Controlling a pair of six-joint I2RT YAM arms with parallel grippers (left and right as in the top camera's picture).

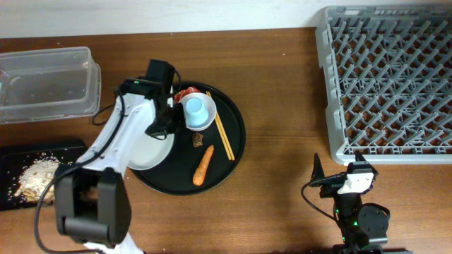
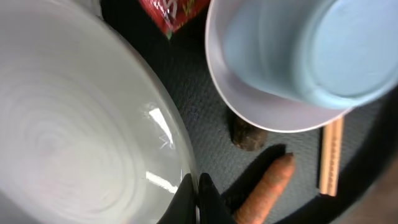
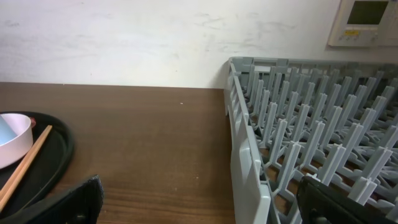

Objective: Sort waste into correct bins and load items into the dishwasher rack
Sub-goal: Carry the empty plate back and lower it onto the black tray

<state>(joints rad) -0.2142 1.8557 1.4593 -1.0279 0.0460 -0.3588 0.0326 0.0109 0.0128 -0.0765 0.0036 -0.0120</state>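
The left gripper [image 2: 198, 196] is clamped on the rim of the white plate [image 2: 81, 124], its two dark fingertips drawn nearly together with the thin edge between them; whether the plate is lifted or resting cannot be told; it sits over the left part of the round black tray [image 1: 236, 120], partly under the white arm. Just beside the plate, toward the tray's middle, stands the light-blue cup [image 2: 298, 50]; the red wrapper [image 2: 171, 12] lies just behind it near the tray's far edge. On the near side of the cup lies the small dark brown bit [image 2: 249, 134], with the orange carrot [image 2: 264, 190] beyond it and the wooden chopsticks [image 2: 329, 155] lying side by side to the right of both. Off the tray to the left, the black bin [image 1: 14, 155] holds pale rice scraps [image 1: 34, 176]; the clear tub [image 1: 49, 85] stands behind it near the wall. Well apart on the right, the right gripper [image 3: 199, 186] hangs low over the brown table [image 1: 282, 176], fingers spread wide and holding nothing; the grey dishwasher rack [image 1: 388, 81] stands just past it in the far right corner.
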